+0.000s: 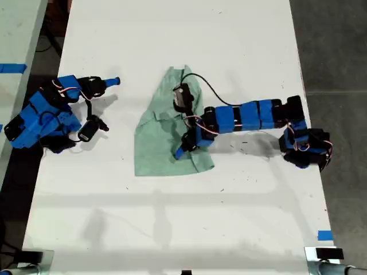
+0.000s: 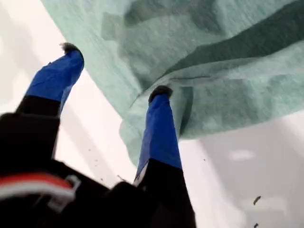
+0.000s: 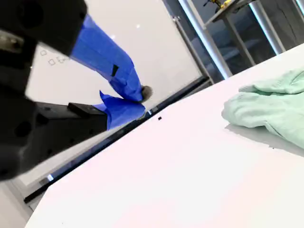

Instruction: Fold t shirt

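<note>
Exterior view, my first claw (image 1: 182, 148) spread over t shirt (image 1: 156, 143), my second claw (image 3: 137, 102) clenched, empty

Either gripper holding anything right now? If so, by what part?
My first gripper is open, one finger over a raised fold at the t shirt edge, not clamped. My second gripper holds nothing.

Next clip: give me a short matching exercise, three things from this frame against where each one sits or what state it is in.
Things:
1. t shirt
2. my first gripper
3. my second gripper

States:
A. open, one finger over a fabric edge
B. away from the cloth, over bare table at the exterior view's left
C. rumpled, mid-table, partly folded

Pairs: 1-C, 2-A, 3-B
</note>
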You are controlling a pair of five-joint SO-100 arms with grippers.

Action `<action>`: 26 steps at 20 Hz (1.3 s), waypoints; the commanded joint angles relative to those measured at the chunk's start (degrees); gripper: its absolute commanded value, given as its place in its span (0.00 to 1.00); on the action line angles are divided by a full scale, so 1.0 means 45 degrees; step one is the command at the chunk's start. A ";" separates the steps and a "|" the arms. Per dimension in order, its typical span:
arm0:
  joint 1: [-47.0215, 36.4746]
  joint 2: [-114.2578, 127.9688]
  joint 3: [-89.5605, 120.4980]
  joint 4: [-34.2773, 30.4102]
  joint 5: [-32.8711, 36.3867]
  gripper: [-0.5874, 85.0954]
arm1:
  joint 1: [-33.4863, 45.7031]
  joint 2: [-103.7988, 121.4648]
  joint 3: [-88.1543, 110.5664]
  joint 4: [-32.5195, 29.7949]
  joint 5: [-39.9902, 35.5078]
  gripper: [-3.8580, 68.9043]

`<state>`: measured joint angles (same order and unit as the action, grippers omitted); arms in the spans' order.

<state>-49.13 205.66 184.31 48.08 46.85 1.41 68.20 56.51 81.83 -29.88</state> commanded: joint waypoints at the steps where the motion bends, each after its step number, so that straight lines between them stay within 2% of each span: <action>1: -0.0234 0.0117 0.0234 0.0020 -0.0156 0.00 | 0.0918 0.3359 0.0078 0.1230 -0.0234 0.38; 4: -0.0234 0.0117 0.0234 0.0020 -0.0156 0.00 | 0.2207 0.6934 0.2715 0.2402 -0.0176 0.30; 6: -0.0234 0.0117 0.0234 0.0020 -0.0156 0.00 | 0.3301 0.9609 0.5742 0.2383 -0.0254 0.23; 7: -0.0234 0.0117 0.0234 0.0020 -0.0176 0.00 | 0.3945 1.1094 0.7891 0.1953 -0.0410 0.19; 8: -0.0234 0.0117 0.0234 0.0039 -0.0195 0.00 | 0.4629 1.2773 1.0469 0.1152 -0.0547 0.11; 9: -0.0234 0.0117 0.0234 0.0039 -0.0195 0.00 | 0.5254 1.4570 1.3301 -0.0117 -0.1055 0.09; 12: -0.0254 0.0117 0.0234 0.0039 -0.0156 0.00 | 0.6289 1.8242 2.0293 -0.4043 -0.2012 0.08; 15: -0.0254 0.0117 0.0234 0.0039 -0.0215 0.00 | 0.6641 1.8652 2.3398 -0.6309 -0.2363 0.08; 18: -0.0352 0.0117 0.0234 0.0098 -0.0430 0.00 | 0.6621 2.0332 2.4160 -0.5996 -0.2305 0.08; 19: -0.0371 0.0117 0.0254 0.0117 -0.0508 0.00 | 0.6621 2.1738 2.4668 -0.5391 -0.2168 0.08; 20: -0.0391 0.0117 0.0254 0.0117 -0.0547 0.00 | 0.6641 2.3887 2.5293 -0.4395 -0.1992 0.08; 22: -0.0430 0.0117 0.0293 0.0020 -0.0605 0.00 | 0.6680 2.9629 2.6719 -0.0957 -0.1758 0.08; 26: -0.0293 0.0117 0.0313 -0.0078 -0.0703 0.00 | 0.6406 2.9414 2.6445 -0.1211 -0.1543 0.08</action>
<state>-50.19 205.66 184.83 48.43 44.74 31.29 198.63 173.85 75.85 -37.71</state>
